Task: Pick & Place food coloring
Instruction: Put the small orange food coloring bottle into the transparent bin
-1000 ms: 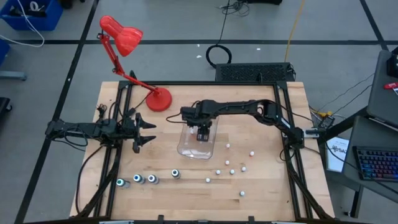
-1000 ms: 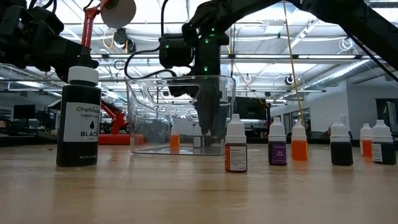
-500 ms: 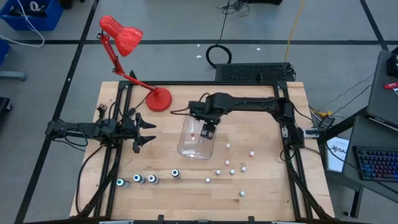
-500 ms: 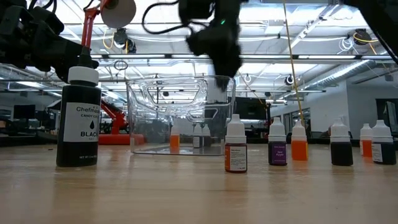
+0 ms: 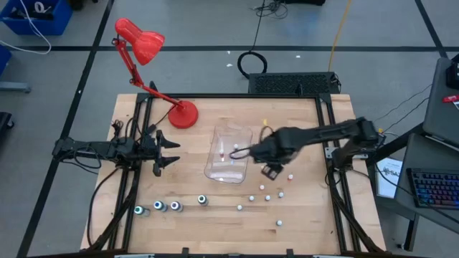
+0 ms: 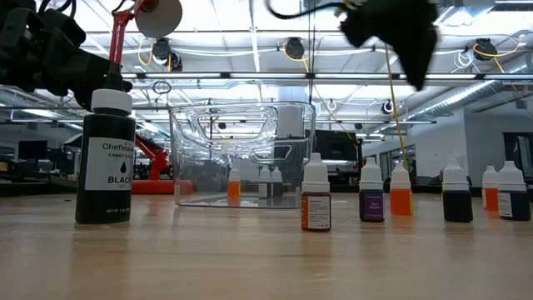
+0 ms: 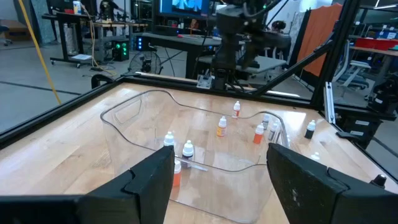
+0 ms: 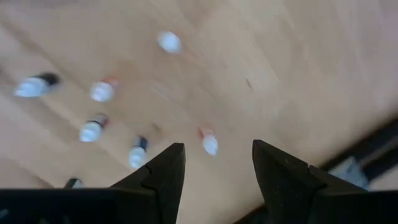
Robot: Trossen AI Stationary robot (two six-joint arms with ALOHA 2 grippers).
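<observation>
A clear plastic tub point(image 5: 228, 154) stands mid-table with three small food coloring bottles point(image 7: 188, 149) upright on its floor. To its right and toward the near edge, several more small white-topped bottles point(image 5: 264, 188) stand on the wood. Several larger dark ones point(image 5: 158, 206) line up near the left front. My right gripper point(image 5: 271, 170) hangs high beside the tub's right side, pointing down and open. Nothing is between its fingers point(image 8: 214, 180); several small bottles stand on the table far below them. My left gripper point(image 5: 168, 150) waits at the left, level and open, facing the tub point(image 7: 186, 124).
A red desk lamp point(image 5: 147, 43) stands with its base point(image 5: 183, 115) at the far left of the table. In the low view a tall black bottle point(image 6: 105, 158) stands nearest, with a row of small bottles point(image 6: 400, 190) to the right. Bare wood lies along the near edge.
My right gripper has risen out of the tub and swung toward the table's right edge, rolling about its own pointing line. It now hangs over the loose bottles with nothing in it. The bottles in the tub have stayed upright.
</observation>
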